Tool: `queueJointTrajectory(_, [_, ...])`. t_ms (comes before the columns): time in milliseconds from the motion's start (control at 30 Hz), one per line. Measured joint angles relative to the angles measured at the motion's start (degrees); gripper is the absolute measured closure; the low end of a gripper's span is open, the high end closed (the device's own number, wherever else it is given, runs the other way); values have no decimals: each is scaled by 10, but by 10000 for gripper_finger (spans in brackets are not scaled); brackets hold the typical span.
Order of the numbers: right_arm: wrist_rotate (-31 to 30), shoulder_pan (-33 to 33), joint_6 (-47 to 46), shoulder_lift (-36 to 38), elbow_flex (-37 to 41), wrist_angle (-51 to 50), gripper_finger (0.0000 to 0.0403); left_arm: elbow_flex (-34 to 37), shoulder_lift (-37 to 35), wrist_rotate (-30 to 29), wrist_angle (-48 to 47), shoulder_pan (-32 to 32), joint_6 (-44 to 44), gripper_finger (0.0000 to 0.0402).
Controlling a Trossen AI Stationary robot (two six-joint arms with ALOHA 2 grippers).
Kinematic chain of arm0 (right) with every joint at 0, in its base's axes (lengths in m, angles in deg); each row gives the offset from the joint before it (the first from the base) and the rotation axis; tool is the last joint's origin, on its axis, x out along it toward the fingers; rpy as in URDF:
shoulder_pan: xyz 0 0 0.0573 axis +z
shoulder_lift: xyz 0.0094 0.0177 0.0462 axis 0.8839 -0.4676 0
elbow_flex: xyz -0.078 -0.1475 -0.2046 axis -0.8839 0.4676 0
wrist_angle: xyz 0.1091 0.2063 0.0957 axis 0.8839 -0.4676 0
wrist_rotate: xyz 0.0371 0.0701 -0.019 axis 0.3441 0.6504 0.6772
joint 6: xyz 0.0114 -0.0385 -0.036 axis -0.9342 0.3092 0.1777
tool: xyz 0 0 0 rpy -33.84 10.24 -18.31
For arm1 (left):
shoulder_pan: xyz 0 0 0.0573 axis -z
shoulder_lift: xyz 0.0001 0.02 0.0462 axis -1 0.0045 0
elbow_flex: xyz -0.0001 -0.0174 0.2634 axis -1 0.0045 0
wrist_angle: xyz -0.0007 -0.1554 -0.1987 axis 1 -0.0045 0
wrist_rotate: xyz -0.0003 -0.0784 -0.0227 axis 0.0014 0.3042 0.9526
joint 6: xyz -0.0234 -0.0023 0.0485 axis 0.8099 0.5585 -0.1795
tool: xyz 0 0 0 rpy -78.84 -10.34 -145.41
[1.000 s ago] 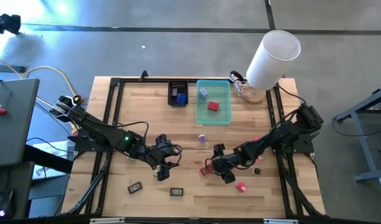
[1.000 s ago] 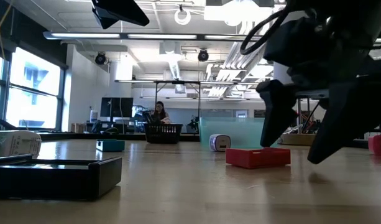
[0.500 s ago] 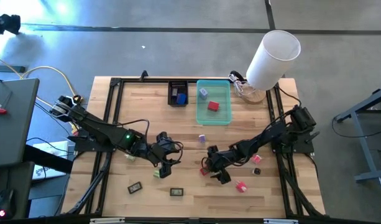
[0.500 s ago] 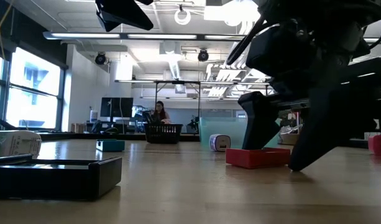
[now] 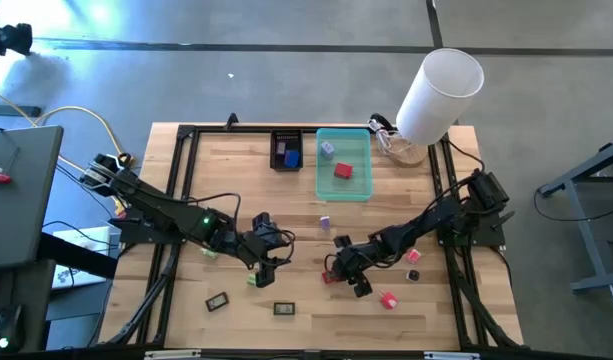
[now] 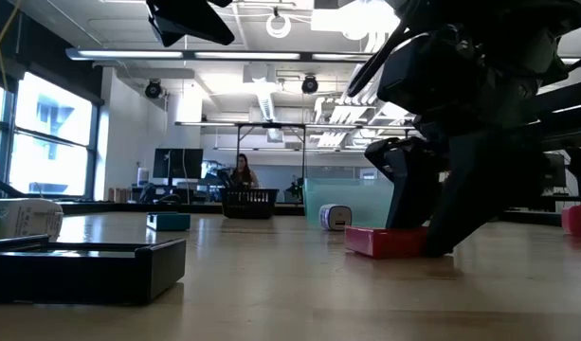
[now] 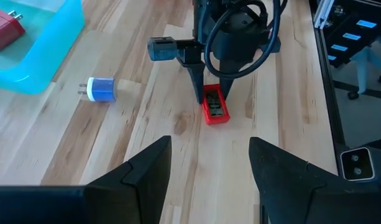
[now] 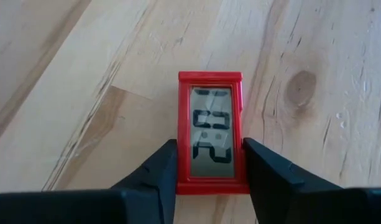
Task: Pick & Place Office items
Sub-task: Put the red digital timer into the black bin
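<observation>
A small red piece with a grey digit display (image 8: 210, 134) lies flat on the wooden table (image 5: 286, 200), right of the middle; it also shows in the high view (image 5: 331, 275) and the low view (image 6: 380, 241). My right gripper (image 5: 336, 270) is down at the table and shut on it. My left gripper (image 5: 274, 252) is open and empty left of the middle, its fingers (image 7: 146, 171) spread and pointing toward the red piece (image 7: 215, 107). A green piece (image 5: 254, 279) lies just on its near side. My right gripper pinches the red piece's two long sides (image 8: 179, 163) between its two fingers, near the end toward the table's right. The fingers (image 8: 162, 171) slant down from the right and lie along the piece. The piece lies flat on the table, display up.
A teal tray (image 5: 322, 180) with a red and a small pale piece, and a black tray (image 5: 276, 150) with a blue piece, stand at the far side. A blue plug (image 7: 102, 89), pink, red and black pieces (image 5: 389, 299) lie scattered. A white cylinder (image 5: 438, 95) stands far right.
My right gripper has gone toward the table's left and down onto the red piece, and its fingers have closed in from a wide gap onto the piece's sides. The red piece has stayed flat on the table.
</observation>
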Motion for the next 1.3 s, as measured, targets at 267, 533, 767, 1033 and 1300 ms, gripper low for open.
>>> queueJointTrajectory(267, [-62, 32, -67, 6, 1, 0, 265, 0, 33, 1, 2, -6, -19, 195])
queueJointTrajectory(533, [-217, 108, -146, 18, 3, -9, 265, 0, 44, -8, 11, -52, -118, 195])
queueJointTrajectory(767, [-367, 128, -109, 42, -15, -3, 265, 0, 44, 5, 14, -99, -1, 195])
queueJointTrajectory(1033, [-540, 120, 61, 49, -68, -5, 265, 0, 44, 59, 53, -107, 235, 195])
queueJointTrajectory(1300, [-601, 123, 107, 52, -84, -4, 265, 0, 50, 57, 185, -87, 179, 195])
